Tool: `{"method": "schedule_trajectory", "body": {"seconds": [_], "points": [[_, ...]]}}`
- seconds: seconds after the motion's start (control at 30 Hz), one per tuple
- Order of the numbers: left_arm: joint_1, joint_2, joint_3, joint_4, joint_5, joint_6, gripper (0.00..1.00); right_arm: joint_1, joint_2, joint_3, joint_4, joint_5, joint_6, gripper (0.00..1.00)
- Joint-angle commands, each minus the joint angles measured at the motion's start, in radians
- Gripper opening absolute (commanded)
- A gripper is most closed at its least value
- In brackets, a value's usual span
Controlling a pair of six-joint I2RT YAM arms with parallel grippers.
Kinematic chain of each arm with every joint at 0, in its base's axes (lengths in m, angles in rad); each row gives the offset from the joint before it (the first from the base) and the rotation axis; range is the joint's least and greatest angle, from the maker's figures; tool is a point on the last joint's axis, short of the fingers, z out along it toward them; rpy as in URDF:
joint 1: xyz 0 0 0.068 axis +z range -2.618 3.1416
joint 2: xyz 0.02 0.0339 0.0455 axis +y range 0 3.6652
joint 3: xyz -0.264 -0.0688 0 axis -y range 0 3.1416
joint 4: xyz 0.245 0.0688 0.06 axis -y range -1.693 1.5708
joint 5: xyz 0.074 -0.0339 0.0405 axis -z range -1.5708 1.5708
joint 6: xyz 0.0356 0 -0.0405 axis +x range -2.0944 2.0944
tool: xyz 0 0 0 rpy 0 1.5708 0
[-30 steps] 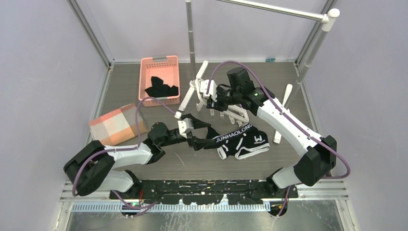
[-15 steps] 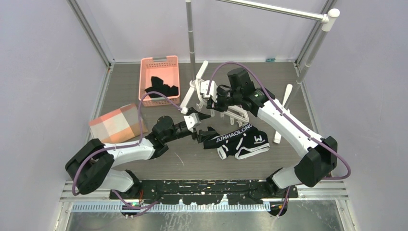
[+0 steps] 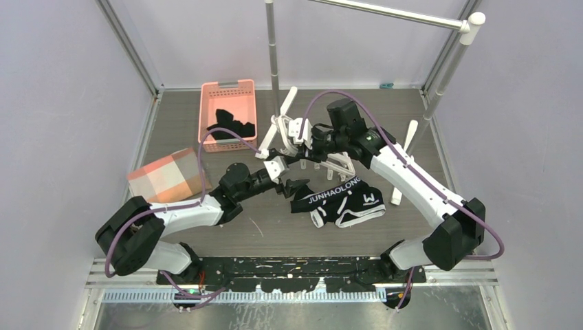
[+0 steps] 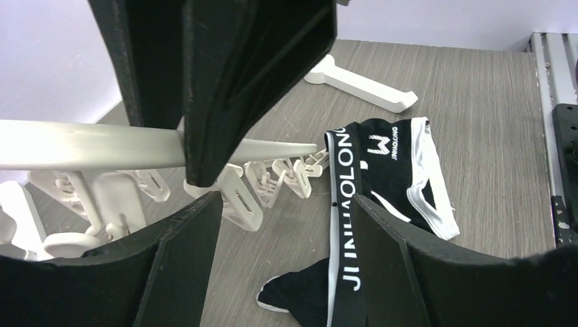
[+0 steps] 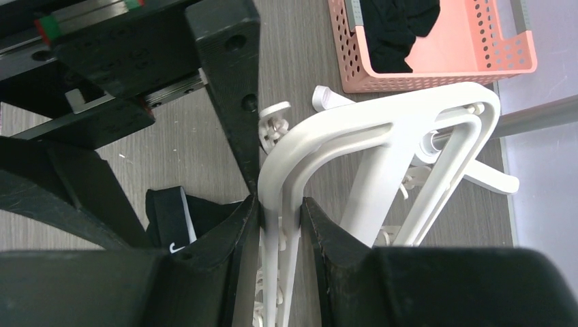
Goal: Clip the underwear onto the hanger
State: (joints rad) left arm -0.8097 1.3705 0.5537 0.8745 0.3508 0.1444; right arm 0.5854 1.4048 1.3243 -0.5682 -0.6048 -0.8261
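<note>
Your underwear (image 3: pixel 344 199) lies crumpled on the table (image 3: pixel 275 230): black with white piping, "JUNHAOLONG" along the waistband, and a small white W logo. Just behind it, the right gripper (image 5: pixel 281 204) pinches the white hanger (image 5: pixel 382 121) by its bar. The left gripper (image 3: pixel 289 176) hangs spread beside both, holding nothing.

This looks like a robotics lab test cell. Pale lilac panels (image 3: pixel 55 103) in aluminium framing (image 3: pixel 129 48) wall off a wood-grain table (image 3: pixel 275 234). A left arm (image 3: pixel 182 216) and a right arm (image 3: pixel 412 182), trailing purple cables (image 3: pixel 200 165), are bolted to a black rail (image 3: pixel 295 265) at its near edge.
</note>
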Motion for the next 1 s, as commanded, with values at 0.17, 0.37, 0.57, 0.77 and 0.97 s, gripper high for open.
{"method": "schedule_trajectory", "body": {"seconds": [0.17,0.37,0.57,0.77,0.97], "points": [[-0.001,-0.004,0.007,0.053,-0.047,-0.009,0.70,0.002,-0.092,-0.020,0.032,-0.092,-0.099,0.01],[0.000,-0.002,-0.023,0.087,-0.055,-0.031,0.70,0.002,-0.090,-0.036,0.031,-0.113,-0.105,0.01],[-0.001,0.022,-0.046,0.139,-0.057,-0.051,0.70,0.004,-0.079,-0.034,0.029,-0.137,-0.105,0.01],[-0.001,0.045,-0.055,0.183,-0.075,-0.075,0.70,0.003,-0.069,-0.040,0.005,-0.161,-0.152,0.01],[0.000,0.048,-0.059,0.189,-0.096,-0.094,0.71,0.005,-0.078,-0.058,-0.006,-0.199,-0.199,0.01]]}}
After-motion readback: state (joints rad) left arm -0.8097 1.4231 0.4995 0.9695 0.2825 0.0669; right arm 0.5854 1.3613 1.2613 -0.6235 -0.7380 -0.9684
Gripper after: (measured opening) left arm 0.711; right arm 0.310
